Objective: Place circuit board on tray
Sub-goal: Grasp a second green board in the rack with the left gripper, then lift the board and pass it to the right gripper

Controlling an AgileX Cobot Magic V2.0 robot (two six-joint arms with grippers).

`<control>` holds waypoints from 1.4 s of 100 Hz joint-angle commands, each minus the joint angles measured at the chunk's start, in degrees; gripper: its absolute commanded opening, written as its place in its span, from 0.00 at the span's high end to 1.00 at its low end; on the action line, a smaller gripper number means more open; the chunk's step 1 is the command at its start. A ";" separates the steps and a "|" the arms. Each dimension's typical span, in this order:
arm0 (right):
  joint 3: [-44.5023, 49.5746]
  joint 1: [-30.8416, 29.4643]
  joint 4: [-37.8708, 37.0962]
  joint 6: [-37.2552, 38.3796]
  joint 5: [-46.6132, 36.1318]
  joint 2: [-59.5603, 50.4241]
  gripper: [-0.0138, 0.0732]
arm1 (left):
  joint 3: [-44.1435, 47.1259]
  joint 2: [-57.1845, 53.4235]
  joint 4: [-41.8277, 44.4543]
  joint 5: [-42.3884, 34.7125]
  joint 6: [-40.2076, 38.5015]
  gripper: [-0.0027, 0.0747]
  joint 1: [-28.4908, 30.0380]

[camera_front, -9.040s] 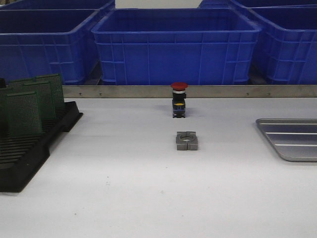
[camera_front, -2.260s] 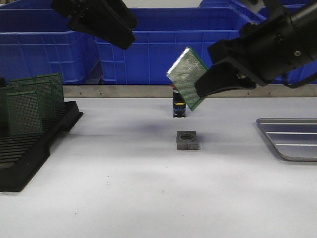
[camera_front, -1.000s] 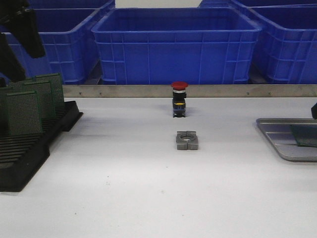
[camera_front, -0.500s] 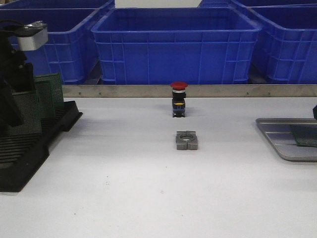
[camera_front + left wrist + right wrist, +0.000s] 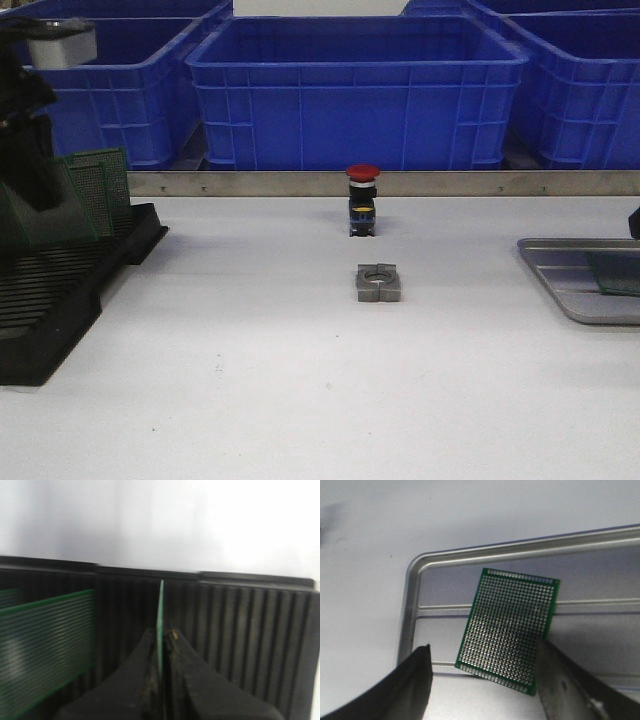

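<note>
A green circuit board (image 5: 510,625) lies on the silver tray (image 5: 415,575), slightly skewed across its ridges. My right gripper (image 5: 484,647) hangs open over it, fingers either side, holding nothing. In the front view the tray (image 5: 560,262) is at the far right with the board (image 5: 615,272) on it; only a sliver of the right arm shows. My left gripper (image 5: 161,631) is shut on the top edge of another circuit board (image 5: 161,600), seen edge-on over the black slotted rack (image 5: 240,625). In the front view the left arm (image 5: 25,140) stands over the rack (image 5: 60,300).
More green boards stand in the rack (image 5: 100,185), one beside the gripper (image 5: 45,645). A red-capped push button (image 5: 362,200) and a grey metal block (image 5: 378,283) sit mid-table. Blue bins (image 5: 355,90) line the back behind a metal rail.
My left arm has come down onto the rack, closed on a board and risen slightly. The board on the tray and the right gripper have stayed put over the last second.
</note>
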 commanded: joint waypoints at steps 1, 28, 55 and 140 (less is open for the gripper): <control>-1.97 -0.23 0.90 -0.40 3.36 -2.31 0.31 | -4.61 -3.81 -3.63 4.03 -3.84 0.99 -0.08; -4.41 0.91 0.85 -6.96 15.60 -6.68 0.31 | -8.88 -6.58 -12.65 3.93 -3.73 0.99 -5.12; -4.98 9.18 1.54 -22.62 21.65 -10.43 0.31 | -8.88 -6.69 -19.26 3.93 -3.78 0.99 -15.76; -4.98 26.62 6.94 -36.82 23.08 -10.08 0.36 | -8.88 -4.87 -31.37 3.64 -3.78 0.99 -26.35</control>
